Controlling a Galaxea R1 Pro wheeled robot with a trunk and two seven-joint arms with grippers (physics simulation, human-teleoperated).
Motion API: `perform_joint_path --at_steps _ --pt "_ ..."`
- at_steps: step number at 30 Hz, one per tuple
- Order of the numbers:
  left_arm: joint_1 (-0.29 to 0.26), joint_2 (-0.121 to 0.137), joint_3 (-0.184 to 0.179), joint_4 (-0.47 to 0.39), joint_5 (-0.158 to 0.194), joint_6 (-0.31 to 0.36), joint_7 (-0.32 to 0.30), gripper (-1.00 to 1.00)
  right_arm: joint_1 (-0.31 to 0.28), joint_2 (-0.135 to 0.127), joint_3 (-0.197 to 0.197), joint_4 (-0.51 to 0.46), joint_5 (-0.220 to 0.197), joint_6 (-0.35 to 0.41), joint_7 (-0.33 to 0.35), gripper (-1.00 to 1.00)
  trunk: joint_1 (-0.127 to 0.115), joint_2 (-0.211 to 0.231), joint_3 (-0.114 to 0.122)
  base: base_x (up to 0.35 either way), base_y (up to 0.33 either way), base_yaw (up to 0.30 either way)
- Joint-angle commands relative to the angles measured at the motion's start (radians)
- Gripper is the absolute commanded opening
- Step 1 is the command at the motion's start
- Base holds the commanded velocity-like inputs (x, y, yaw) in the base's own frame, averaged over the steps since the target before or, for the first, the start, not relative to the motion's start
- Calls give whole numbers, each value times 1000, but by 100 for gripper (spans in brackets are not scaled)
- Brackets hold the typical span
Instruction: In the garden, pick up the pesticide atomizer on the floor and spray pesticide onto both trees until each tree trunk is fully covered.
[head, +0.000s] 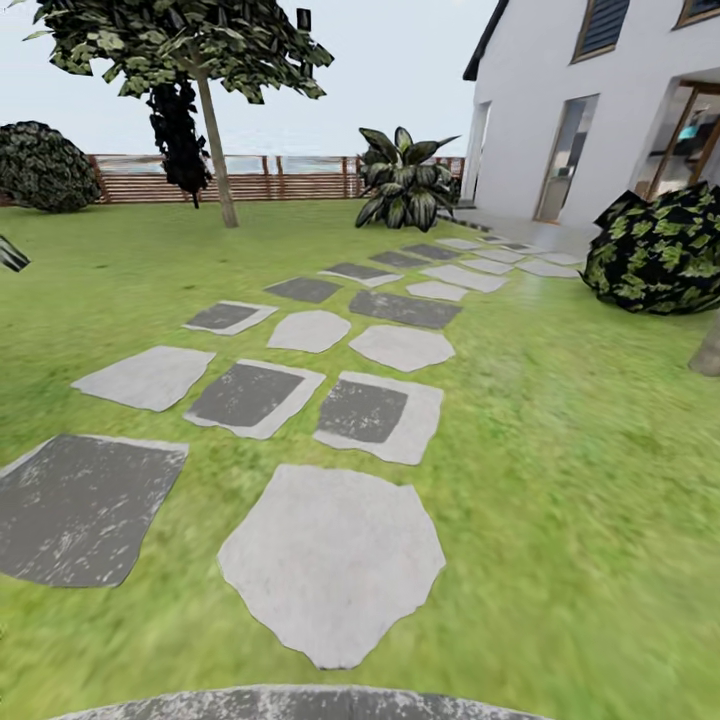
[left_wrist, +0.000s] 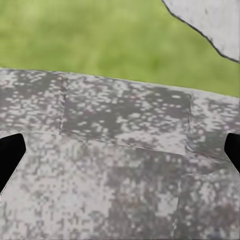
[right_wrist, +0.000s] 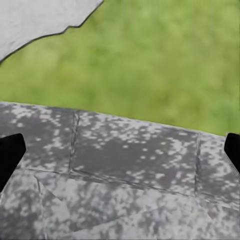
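Observation:
I stand in the garden, on a green lawn (head: 560, 450). A tree with a pale, leaning trunk (head: 216, 150) and a green crown (head: 180, 40) rises at the back left. The base of a second pale trunk (head: 708, 352) cuts in at the right edge. My left gripper (left_wrist: 120, 155) hangs open over mottled grey paving (left_wrist: 125, 115), its dark fingertips (left_wrist: 10, 160) wide apart with nothing between them. My right gripper (right_wrist: 120, 152) is open over the same kind of paving (right_wrist: 130, 155), also with nothing in it.
Grey stepping stones (head: 330, 560) lead across the grass toward a white house (head: 560, 110). The patio rim (head: 300, 703) lies at my feet. A brown slat fence (head: 300, 178) closes the back. Bushes stand at right (head: 660, 250), back left (head: 40, 168) and centre (head: 405, 180).

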Motion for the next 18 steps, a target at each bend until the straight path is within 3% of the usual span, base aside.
perform_joint_path --at_steps 1,6,18 --pt "-1 0 5 1 0 -3 0 100 0 0 0 0 2 -3 -1 100 0 0 -2 339 0 223" --pt "-1 4 26 1 0 -3 0 100 0 0 0 0 2 -4 -1 100 0 0 -7 339 0 226" --pt "-1 4 30 1 1 -3 -1 100 0 3 1 0 3 -3 -1 100 0 0 -13 340 0 252"
